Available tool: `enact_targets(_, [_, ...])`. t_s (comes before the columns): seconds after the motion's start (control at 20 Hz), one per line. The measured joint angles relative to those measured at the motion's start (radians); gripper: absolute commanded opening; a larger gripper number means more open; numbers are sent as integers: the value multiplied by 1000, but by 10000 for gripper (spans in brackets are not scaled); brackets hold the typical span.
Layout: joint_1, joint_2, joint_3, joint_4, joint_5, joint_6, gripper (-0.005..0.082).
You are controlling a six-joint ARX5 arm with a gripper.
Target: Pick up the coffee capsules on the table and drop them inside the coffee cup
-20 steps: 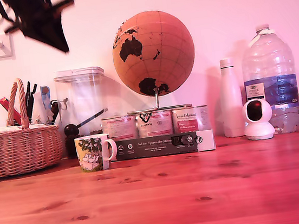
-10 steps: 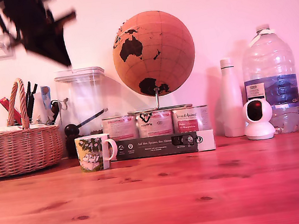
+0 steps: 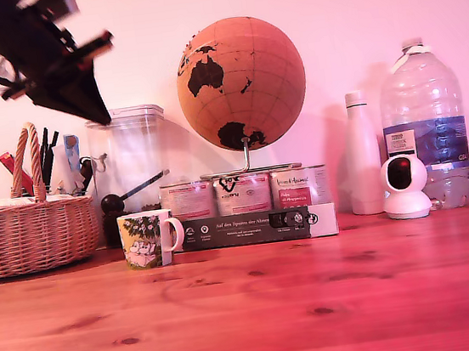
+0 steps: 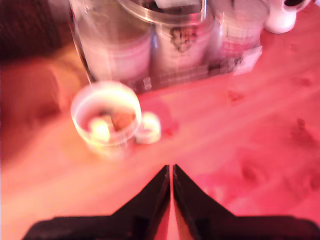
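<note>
The coffee cup, a short mug with a green-and-yellow print and a white handle, stands on the wooden table at the exterior view's left. In the blurred wrist view I look down into the coffee cup. Inside lie a cream-white coffee capsule and a brown one; a blackish one cannot be made out. My gripper hangs high above the basket and the cup, tilted, well clear of both. The gripper is shut, its black fingers pressed together with nothing between them.
A wicker basket sits left of the cup in the exterior view. Behind it are a clear container, three tins, a dark flat box and a globe. At the right stand a white bottle, a water bottle and a small camera.
The gripper has swung lower and to the exterior view's left, its tip dropping toward the clear container's lid. The cup and everything on the table stay put.
</note>
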Motion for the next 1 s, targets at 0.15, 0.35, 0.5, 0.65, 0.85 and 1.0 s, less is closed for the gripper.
enact_targets(0.15, [25, -40, -110, 74, 9, -24, -24])
enact_targets(0.35, [72, -137, -224, 146, 11, -56, -24])
enact_targets(0.5, [106, -195, -303, 213, 11, -67, -24])
enact_targets(0.65, [135, -241, -396, 265, 10, -90, -24])
enact_targets(0.85, [158, -316, -520, 352, -2, -111, -24])
enact_targets(1.0, [158, -408, -616, 424, -49, -141, -24])
